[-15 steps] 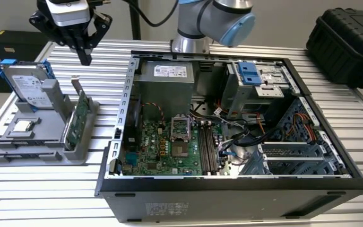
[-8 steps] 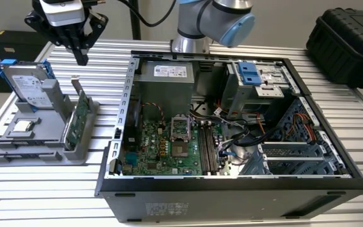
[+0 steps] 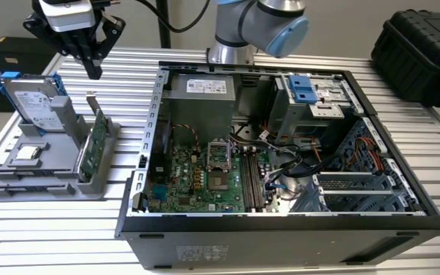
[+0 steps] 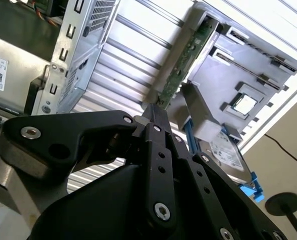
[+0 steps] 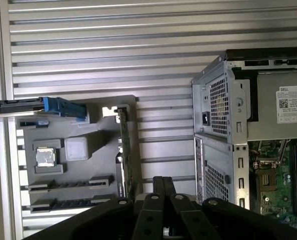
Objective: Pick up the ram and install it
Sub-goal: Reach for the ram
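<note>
The task looks unstarted: the black claw (image 3: 94, 73), fingers together and empty, hangs over the grey parts stand (image 3: 14, 179) on the ribbed metal bench (image 3: 52, 229).

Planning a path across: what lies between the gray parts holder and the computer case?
Only bare ribbed table lies between the holder and the case, as seen in the first wrist view and the exterior view.

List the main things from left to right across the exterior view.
silver drive with blue rails → green circuit card → motherboard → black carrying case
</note>
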